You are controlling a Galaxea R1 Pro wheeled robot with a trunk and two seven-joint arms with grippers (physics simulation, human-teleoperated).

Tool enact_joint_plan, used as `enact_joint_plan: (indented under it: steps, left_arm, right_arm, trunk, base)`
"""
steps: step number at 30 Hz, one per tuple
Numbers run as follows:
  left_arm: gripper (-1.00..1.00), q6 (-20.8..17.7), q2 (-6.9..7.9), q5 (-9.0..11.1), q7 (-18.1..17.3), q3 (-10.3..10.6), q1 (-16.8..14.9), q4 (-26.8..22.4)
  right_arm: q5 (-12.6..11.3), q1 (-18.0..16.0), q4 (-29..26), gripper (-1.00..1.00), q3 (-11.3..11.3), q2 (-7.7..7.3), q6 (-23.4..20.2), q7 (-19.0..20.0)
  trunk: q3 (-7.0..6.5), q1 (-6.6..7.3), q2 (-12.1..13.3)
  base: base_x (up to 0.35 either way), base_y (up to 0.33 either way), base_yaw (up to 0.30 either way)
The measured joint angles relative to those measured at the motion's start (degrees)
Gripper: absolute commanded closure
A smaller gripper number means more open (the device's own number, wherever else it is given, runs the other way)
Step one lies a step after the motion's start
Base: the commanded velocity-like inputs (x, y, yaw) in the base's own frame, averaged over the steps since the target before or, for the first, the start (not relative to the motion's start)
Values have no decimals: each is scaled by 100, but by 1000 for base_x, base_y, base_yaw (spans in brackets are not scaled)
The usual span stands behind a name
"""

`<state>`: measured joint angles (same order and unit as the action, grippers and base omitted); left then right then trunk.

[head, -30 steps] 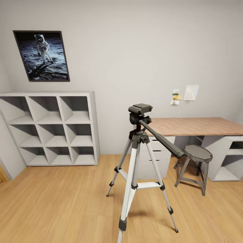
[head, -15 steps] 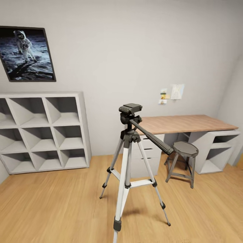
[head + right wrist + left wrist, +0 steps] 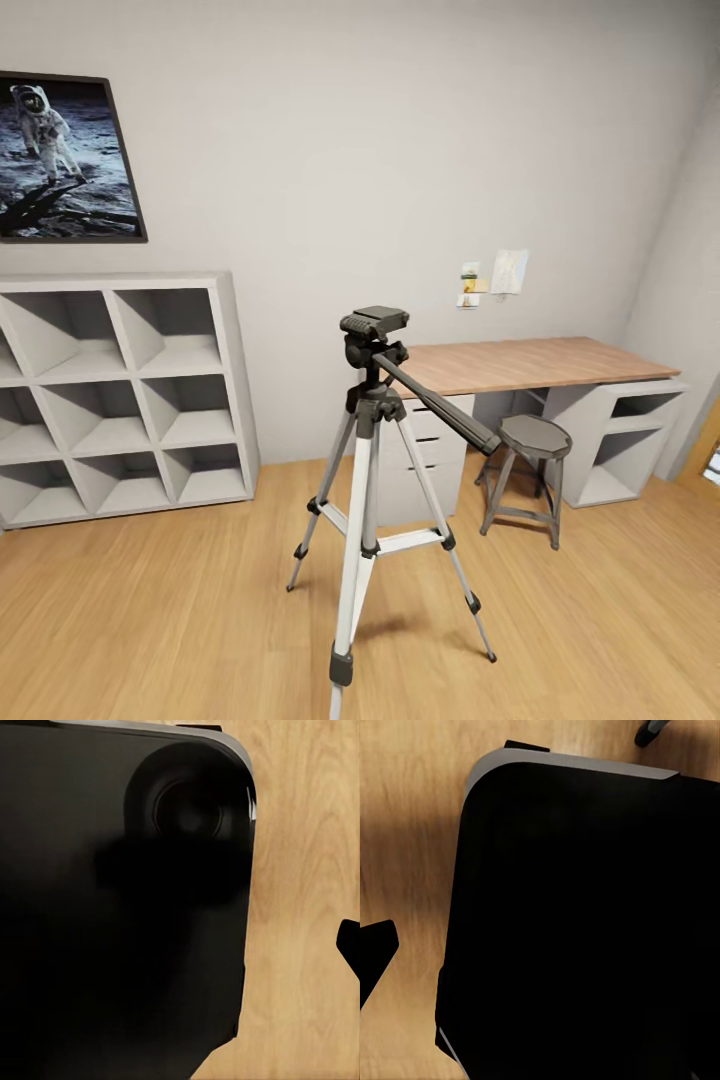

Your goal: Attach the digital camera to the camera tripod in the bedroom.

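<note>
Camera tripod [image 3: 368, 480] stands close ahead; base risks clipping its legs. No camera spotted. Grippers' state can't be told.

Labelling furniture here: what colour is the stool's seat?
Dark grey; the stool shows best in the head view, beside the desk.

Tripod [image 3: 372, 450] standing mid-floor, open floor [image 3: 150, 620] lying all round; pan handle [image 3: 435, 405] jutting toward stool [image 3: 530, 450]; desk [image 3: 530, 365] and shelf unit [image 3: 120, 385] lining the wall behind
</note>
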<state>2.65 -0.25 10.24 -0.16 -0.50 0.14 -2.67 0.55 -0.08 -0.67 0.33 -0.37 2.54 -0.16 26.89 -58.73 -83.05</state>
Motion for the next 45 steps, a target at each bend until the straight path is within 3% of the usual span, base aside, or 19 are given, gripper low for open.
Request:
enact_joint_plan:
  steps: [21, 24, 32, 45]
  left_arm:
    - [-100, -2, 7, 2, 0, -1, 0, 0]
    - [-100, 60, 18, 104, -7, -14, -6, -98]
    - [-100, 72, 17, 23, -15, -22, -6, -119]
    - [-100, 164, 17, 209, -16, -21, -4, -124]
  right_arm:
    - [1, 0, -1, -100, 8, -15, 3, 8]
    - [73, 0, -3, -100, 27, -13, 1, 7]
    - [45, 0, -3, -100, 27, -36, 3, 8]
    - [41, 0, -4, -100, 24, -35, 3, -7]
  trunk:
    - [0, 0, 0]
    - [0, 0, 0]
    - [0, 0, 0]
    - [0, -3, 0]
  base:
    - [0, 0, -2]
    - [0, 0, 0]
    - [-4, 3, 0]
    - [-235, 173, 0]
